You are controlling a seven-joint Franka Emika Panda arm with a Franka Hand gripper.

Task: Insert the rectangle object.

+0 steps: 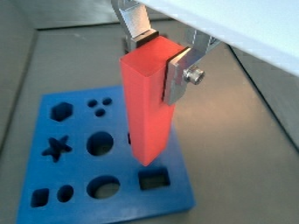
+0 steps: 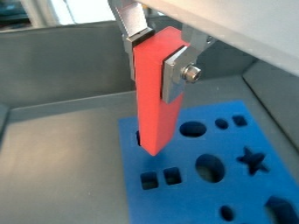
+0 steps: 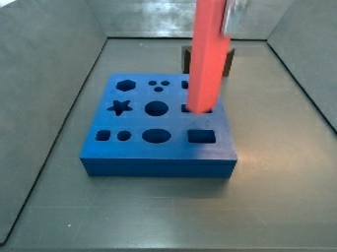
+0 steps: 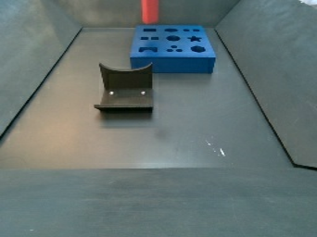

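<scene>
My gripper (image 1: pixel 162 57) is shut on the upper end of the rectangle object (image 1: pixel 147 105), a long red-pink bar hanging upright. A silver finger (image 1: pixel 177 77) presses on each side. Both wrist views show this grip (image 2: pixel 158 54). Below it lies the blue block (image 1: pixel 70 188) with shaped holes. The bar's lower end hangs over the block's top, close beside a rectangular hole (image 1: pixel 153 181). In a side view the bar (image 3: pixel 207 59) stands above the block (image 3: pixel 158 157), near that hole (image 3: pixel 202 136). I cannot tell whether it touches the block. The gripper itself is cut off in both side views.
The dark grey curved holder (image 4: pixel 124 88) sits on the floor in front of the blue block (image 4: pixel 173 51). The grey bin walls (image 4: pixel 37 83) slope up on each side. The red bar's lower end (image 4: pixel 148 11) shows at the far edge.
</scene>
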